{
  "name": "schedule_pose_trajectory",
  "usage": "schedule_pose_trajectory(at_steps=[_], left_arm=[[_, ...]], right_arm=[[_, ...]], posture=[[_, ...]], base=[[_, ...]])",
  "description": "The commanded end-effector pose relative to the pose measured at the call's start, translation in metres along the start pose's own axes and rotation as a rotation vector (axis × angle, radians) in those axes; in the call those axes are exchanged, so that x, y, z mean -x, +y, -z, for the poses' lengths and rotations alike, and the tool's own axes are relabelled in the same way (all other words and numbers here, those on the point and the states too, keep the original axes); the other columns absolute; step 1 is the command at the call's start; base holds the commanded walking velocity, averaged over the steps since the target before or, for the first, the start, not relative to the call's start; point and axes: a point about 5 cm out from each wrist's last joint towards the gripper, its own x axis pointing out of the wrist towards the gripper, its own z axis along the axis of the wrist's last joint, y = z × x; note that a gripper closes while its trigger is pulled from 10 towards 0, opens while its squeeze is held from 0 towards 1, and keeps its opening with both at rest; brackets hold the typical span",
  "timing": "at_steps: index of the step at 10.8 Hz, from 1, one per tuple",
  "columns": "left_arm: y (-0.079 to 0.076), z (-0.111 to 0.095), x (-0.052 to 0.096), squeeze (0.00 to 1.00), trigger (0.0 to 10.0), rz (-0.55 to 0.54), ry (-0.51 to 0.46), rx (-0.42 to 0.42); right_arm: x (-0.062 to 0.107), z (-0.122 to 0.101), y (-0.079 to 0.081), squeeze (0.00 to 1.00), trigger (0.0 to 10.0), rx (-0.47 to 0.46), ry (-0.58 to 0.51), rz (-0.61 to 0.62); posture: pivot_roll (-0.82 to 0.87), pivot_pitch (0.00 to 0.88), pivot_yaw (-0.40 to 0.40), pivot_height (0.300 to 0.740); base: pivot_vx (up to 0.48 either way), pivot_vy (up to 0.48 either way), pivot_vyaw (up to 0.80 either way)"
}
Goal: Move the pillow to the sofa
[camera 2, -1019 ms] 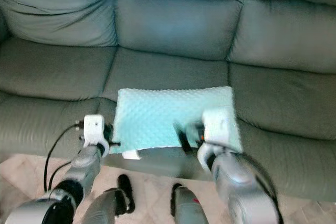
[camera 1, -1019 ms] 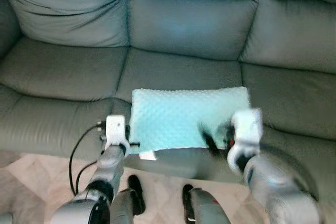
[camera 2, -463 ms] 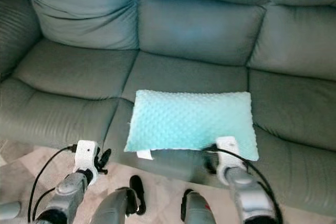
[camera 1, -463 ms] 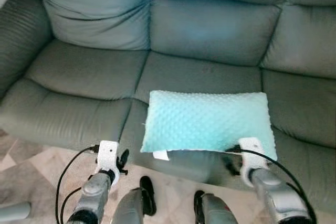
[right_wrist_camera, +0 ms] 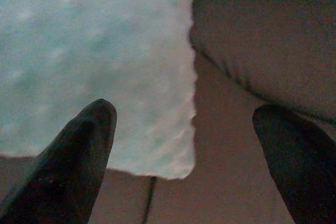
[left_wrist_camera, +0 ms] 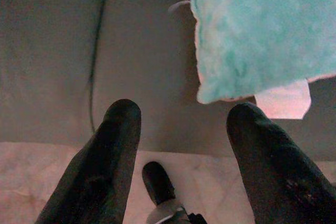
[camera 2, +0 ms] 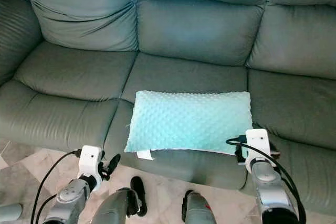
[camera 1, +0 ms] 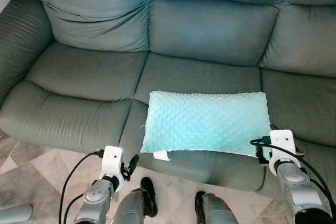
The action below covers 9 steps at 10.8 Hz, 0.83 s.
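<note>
Pillow [camera 1: 207, 121] lies flat on the sofa [camera 1: 84, 72] middle seat cushion, long side across, near the front edge, with a white tag [camera 1: 161, 155] hanging off its front left corner. Both my arms are low in front of the seat, clear of the pillow. My left gripper [left_wrist_camera: 181, 145] sits below and left of the pillow's front left corner, fingers spread wide, holding nothing; the pillow corner and tag show just past the fingertips, not touching. My right gripper [right_wrist_camera: 184, 145] is just off the pillow's front right corner, beside the seat edge, fingers also wide apart and empty; the pillow's right edge runs between the two fingers in the wrist view, apart from them. My feet [camera 1: 148, 195] stand on the tiled floor [camera 1: 31, 169] under the sofa front.
</note>
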Motion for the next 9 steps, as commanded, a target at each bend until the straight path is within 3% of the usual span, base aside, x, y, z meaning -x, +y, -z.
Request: schedule_pose_trajectory(at_steps=[1, 4, 5, 8, 9], left_arm=[[0.005, 0.010, 0.008, 1.00, 10.0, -0.010, 0.038, 0.011], [0.011, 0.008, 0.019, 1.00, 10.0, 0.012, 0.040, 0.016], [0.015, 0.007, 0.024, 1.00, 10.0, 0.011, 0.044, 0.018], [0.005, 0.005, 0.029, 1.00, 10.0, 0.061, 0.057, 0.034], [0.000, 0.004, 0.030, 0.70, 10.0, 0.103, 0.060, 0.044]], right_arm=[[0.002, 0.015, -0.006, 0.00, 10.0, 0.017, 0.044, 0.037], [-0.001, 0.026, -0.022, 0.00, 10.0, 0.110, 0.096, 0.181], [-0.003, 0.024, -0.026, 0.00, 10.0, 0.078, 0.099, 0.211], [-0.012, 0.010, -0.006, 0.00, 10.0, -0.031, 0.051, 0.121], [-0.014, 0.005, 0.002, 0.00, 10.0, -0.052, 0.033, 0.093]], posture=[[-0.11, 0.357, 0.097, 0.740], [-0.07, 0.389, 0.111, 0.740], [-0.05, 0.402, 0.117, 0.740], [-0.02, 0.420, 0.130, 0.740], [0.00, 0.426, 0.136, 0.740]], base=[[0.000, 0.000, 0.00], [0.000, 0.000, 0.00], [0.000, 0.000, 0.00], [0.000, 0.000, 0.00], [0.000, 0.000, 0.00]])
